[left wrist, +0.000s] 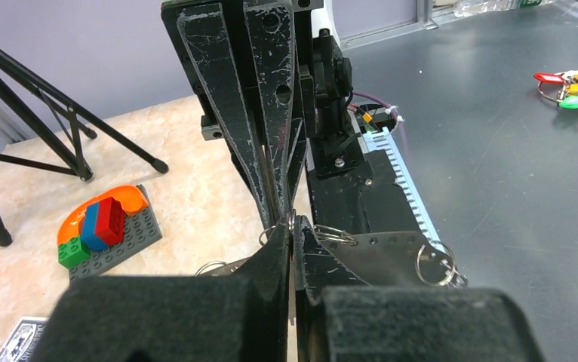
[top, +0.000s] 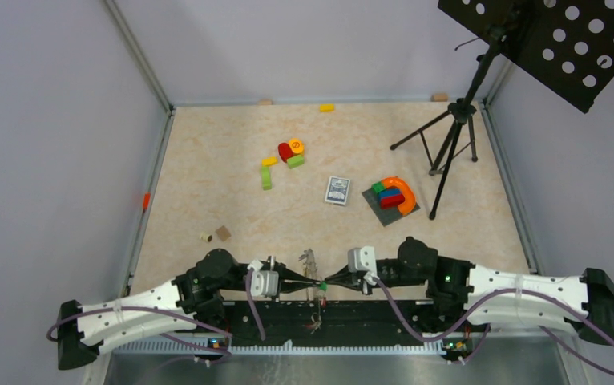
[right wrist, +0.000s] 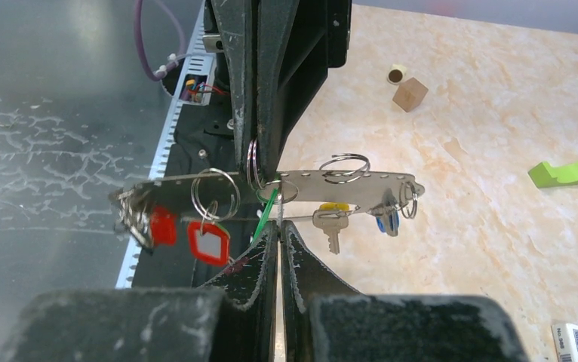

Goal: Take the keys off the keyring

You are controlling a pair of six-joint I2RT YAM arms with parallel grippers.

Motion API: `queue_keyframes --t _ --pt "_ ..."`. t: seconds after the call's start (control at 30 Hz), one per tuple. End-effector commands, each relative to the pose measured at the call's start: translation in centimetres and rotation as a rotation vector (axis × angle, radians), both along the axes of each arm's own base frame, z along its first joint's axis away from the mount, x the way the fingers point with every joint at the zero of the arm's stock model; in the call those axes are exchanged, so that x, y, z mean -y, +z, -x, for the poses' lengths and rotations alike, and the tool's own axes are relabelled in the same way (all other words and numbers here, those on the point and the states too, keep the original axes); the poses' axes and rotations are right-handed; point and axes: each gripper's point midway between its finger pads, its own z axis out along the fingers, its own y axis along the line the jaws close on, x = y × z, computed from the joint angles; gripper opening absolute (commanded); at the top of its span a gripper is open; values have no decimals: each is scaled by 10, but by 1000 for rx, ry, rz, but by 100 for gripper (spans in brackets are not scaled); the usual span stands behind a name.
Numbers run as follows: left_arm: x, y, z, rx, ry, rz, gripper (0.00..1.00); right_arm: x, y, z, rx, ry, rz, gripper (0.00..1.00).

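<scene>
Well above the table's near edge my two grippers meet tip to tip. The keyring (right wrist: 361, 178) hangs between them, seen edge-on as a flat grey band with holes and several small split rings (right wrist: 214, 192). Keys dangle under it: red tags (right wrist: 207, 243), a yellow-topped key (right wrist: 331, 225) and a blue one (right wrist: 388, 220). My left gripper (left wrist: 292, 230) is shut on the keyring at a split ring. My right gripper (right wrist: 278, 225) is shut on a thin ring beside a green tag (right wrist: 269, 213). From above the keyring (top: 310, 261) shows between left gripper (top: 317, 285) and right gripper (top: 326, 283).
Another bunch of tagged keys (left wrist: 576, 83) lies on the dark metal floor behind the arm bases. On the table are a playing-card box (top: 337, 190), a grey plate of toy blocks (top: 392, 197), loose blocks (top: 290, 152), a wooden cube (top: 223, 233) and a black tripod (top: 450, 148).
</scene>
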Motion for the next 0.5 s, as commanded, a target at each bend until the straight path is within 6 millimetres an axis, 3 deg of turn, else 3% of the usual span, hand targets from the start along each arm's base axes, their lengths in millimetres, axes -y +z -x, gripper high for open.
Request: queue_keyframes --t 0.0,0.13,0.23,0.3,0.47 --pt "-1 36 0 41 4 135 0 -5 19 -1 25 6 -30 0" --pt "-1 36 0 40 7 138 0 0 30 -5 42 -22 -67 2" --pt "-2 35 -1 37 11 137 0 8 45 -5 62 -37 -122 22" --pt "-2 35 -1 37 14 138 0 13 58 -4 74 -40 -172 29" --pt "-3 35 -2 35 19 146 0 21 79 4 75 -13 -271 29"
